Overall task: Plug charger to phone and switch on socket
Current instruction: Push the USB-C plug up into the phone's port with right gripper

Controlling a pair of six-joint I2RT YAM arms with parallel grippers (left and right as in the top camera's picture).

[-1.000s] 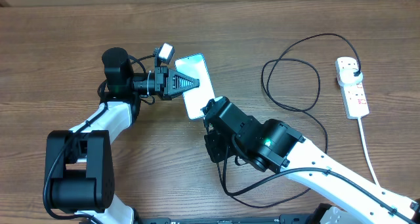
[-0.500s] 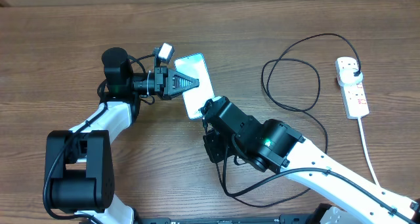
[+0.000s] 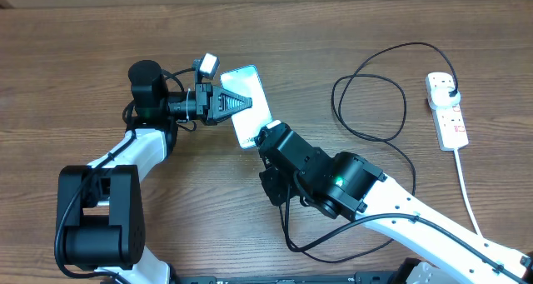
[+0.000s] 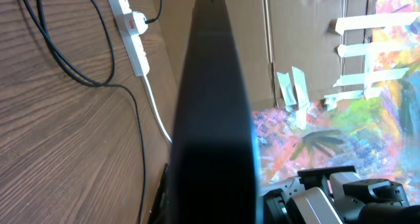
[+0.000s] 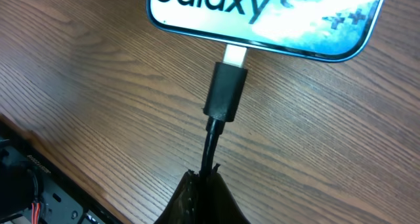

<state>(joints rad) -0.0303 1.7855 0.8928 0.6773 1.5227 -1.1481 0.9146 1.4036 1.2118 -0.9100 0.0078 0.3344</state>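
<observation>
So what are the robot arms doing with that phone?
They are plugging it in. The left pincer, shut, lies across the phone, seemingly steadying it. The right pincer is shut on the charger just behind its connector. The connector's metal tip is at the phone's port but partly showing, so it is not fully in. The socket sits far off, untouched.

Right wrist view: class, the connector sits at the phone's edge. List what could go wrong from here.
1. Bare metal shows between the connector and the phone, so it looks only partly seated. The right tool grips the charger on its thin cable, behind the connector, so pushing may buckle it.
2. Loops of that cable lie between phone and socket; reaching for the switch could snag them and pull the connector out.
</observation>
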